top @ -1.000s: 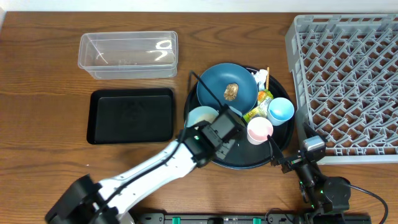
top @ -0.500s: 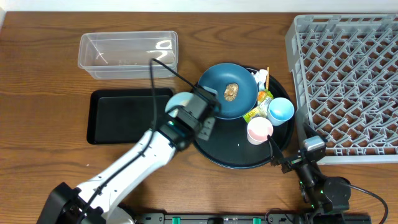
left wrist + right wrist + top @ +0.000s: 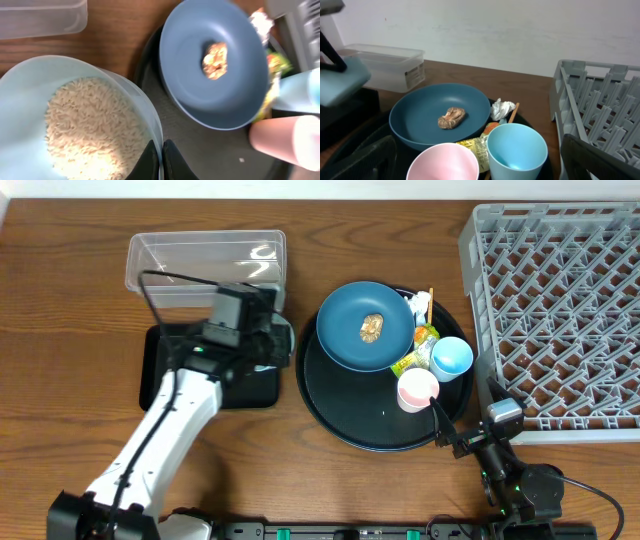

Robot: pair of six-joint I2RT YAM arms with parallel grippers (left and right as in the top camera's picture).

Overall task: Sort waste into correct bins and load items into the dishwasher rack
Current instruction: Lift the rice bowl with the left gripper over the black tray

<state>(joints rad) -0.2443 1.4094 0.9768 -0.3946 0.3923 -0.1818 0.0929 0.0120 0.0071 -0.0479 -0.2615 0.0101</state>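
Left gripper (image 3: 161, 161), pinching the bowl (image 3: 30, 100) rim, carried it to nine o'clock, by the shallow black tray (image 3: 170, 385). Rice (image 3: 95, 130) can probably tip out next.

The left arm (image 3: 175, 425) stretches diagonally forward from its base. The left end effector (image 3: 160, 147) is pinched tight on the light blue bowl (image 3: 22, 95) rim. The right end effector (image 3: 477, 145) sits low, jaws spread wide.

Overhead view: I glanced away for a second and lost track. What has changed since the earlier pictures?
The left gripper, shut on the light blue bowl of rice, carried it left off the round black tray to above the shallow black tray's edge. The dark blue plate, pink cup, light blue cup and rack stayed put.
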